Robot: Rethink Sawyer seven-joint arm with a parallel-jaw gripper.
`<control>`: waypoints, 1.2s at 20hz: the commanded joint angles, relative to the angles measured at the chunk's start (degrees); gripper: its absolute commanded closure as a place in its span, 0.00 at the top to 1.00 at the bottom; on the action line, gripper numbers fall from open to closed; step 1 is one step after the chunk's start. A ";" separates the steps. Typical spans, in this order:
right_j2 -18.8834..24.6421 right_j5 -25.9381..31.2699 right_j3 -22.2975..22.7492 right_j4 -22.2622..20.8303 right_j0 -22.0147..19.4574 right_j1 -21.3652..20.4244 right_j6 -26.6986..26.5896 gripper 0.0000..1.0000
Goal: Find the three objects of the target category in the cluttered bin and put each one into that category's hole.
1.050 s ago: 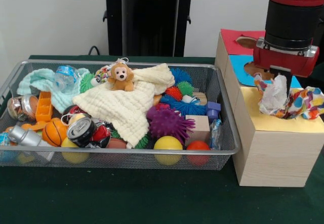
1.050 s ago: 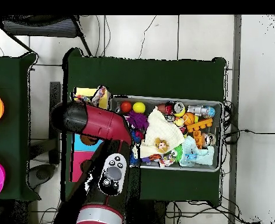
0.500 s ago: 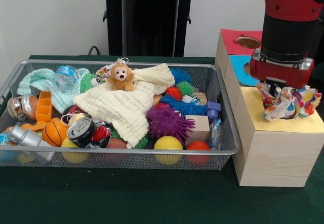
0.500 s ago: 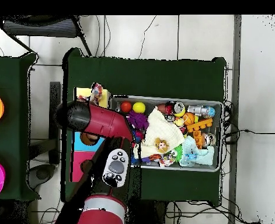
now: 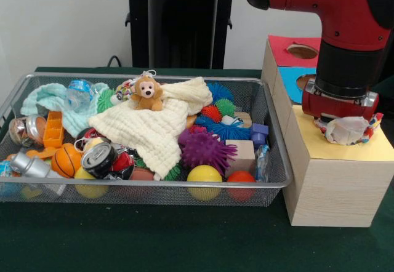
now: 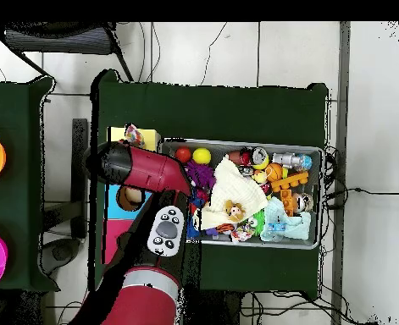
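Observation:
A multicoloured patterned cloth (image 5: 349,129) lies bunched low in the hole of the yellow-topped wooden box (image 5: 335,173), right of the bin. My gripper (image 5: 340,119) is pressed down onto it, its tips hidden by the cloth and the wrist. From above, only a bit of the patterned cloth (image 6: 133,135) shows beside the arm. In the wire bin (image 5: 271,189) a cream cloth (image 5: 154,127) is spread over the middle and a mint cloth (image 5: 52,100) lies at the back left.
A monkey plush (image 5: 146,93) sits on the cream cloth. Spiky balls, smooth balls, cans, a bottle and blocks fill the bin. Blue-topped (image 5: 289,78) and red-topped (image 5: 280,47) boxes stand behind the yellow one. The bin wall is close to the boxes.
The gripper has come down over the yellow box. The patterned cloth, loose and tall before, is now squashed low into the hole.

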 commanded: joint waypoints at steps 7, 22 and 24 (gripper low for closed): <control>-1.14 1.16 -5.37 0.43 1.53 9.10 13.99 0.00; -13.85 32.72 -3.99 -5.50 8.13 -9.41 13.50 0.00; -13.52 32.44 -3.94 -5.08 7.99 -9.25 13.47 0.00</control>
